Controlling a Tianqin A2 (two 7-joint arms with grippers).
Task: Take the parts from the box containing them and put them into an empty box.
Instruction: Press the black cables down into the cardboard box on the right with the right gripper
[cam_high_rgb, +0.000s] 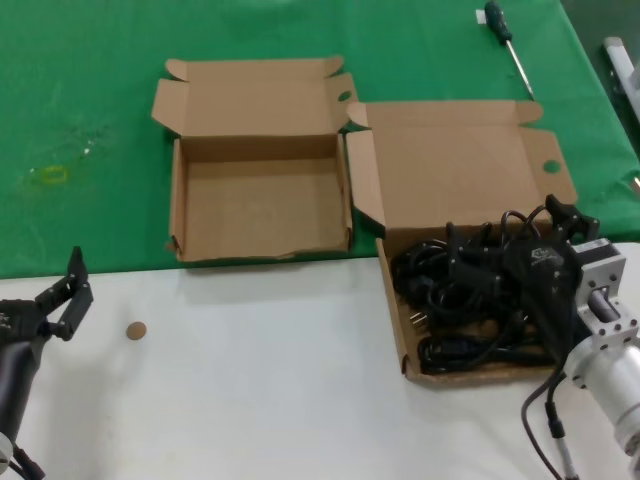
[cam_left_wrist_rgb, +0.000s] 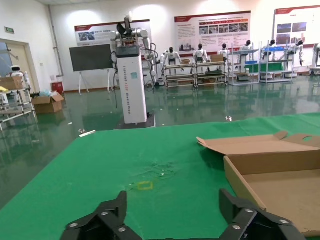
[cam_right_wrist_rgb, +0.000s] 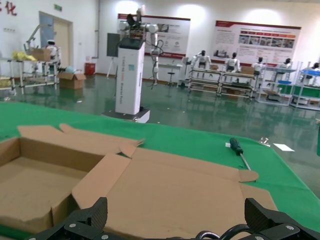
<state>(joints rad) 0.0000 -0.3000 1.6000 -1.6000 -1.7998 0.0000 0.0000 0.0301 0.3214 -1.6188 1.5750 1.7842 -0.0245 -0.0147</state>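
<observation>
White table (cam_high_rgb: 280, 400), green mat (cam_high_rgb: 80, 100), two cardboard boxes (cam_high_rgb: 260, 205), screwdriver (cam_high_rgb: 508, 45), small brown disc (cam_high_rgb: 136, 330)

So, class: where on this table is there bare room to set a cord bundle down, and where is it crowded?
Free: the floor of the smaller box, and the white tabletop between the left end effector and the wider box. Crowded: the wider box, filled with black cords, right end effector over it.

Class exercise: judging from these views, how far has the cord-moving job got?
Nothing looks moved: the smaller box is empty, and the power cords all lie in the wider box. The right gripper hovers open over the cords, gripping none. The left gripper waits open over the white table. Every transfer remains.
</observation>
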